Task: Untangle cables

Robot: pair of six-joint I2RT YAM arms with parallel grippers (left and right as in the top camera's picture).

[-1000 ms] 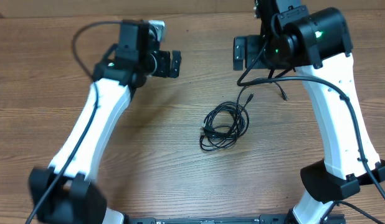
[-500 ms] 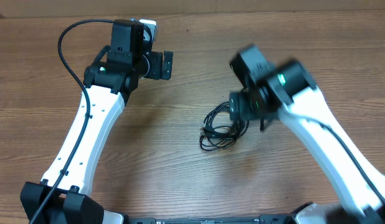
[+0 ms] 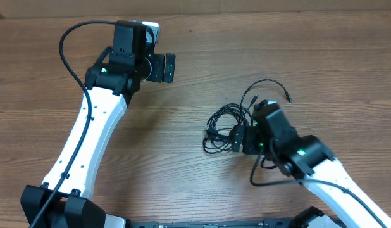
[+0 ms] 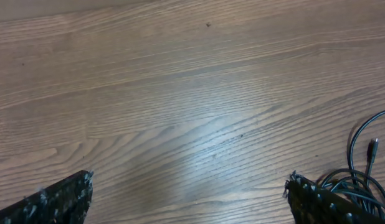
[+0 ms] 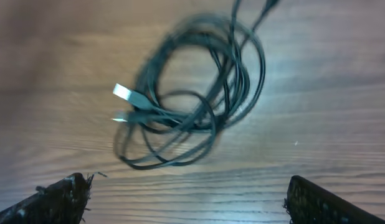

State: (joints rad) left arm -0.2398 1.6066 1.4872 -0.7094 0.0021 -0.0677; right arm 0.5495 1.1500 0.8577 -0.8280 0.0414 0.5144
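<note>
We see the cables (image 3: 224, 130) lying as one loose coil on the wooden table (image 3: 183, 171), a little toward 4 o'clock from the table's middle in the overhead view. Two free ends leave the coil toward 1 o'clock: a short one ending in a small plug (image 3: 253, 99) and a longer one that arcs over to another plug (image 3: 288, 98).

The right gripper (image 3: 238, 139) sits at the coil's 4 o'clock edge. From above we cannot tell whether it touches the strands. In the right wrist view its jaws stand wide apart, with only bare wood between the fingertips (image 5: 80, 185). The blurred coil (image 5: 202, 119) lies toward 12 o'clock from them, and a silver flat plug (image 5: 123, 92) shows at the coil's 9 o'clock side.

The left gripper (image 3: 165, 67) hangs well apart from the coil, toward 10 o'clock of it. Its jaws are likewise spread and hold nothing. In the left wrist view we find only wood grain between its fingers (image 4: 80, 186), and a few cable loops (image 4: 354, 186) sit at the 4 o'clock corner.
</note>
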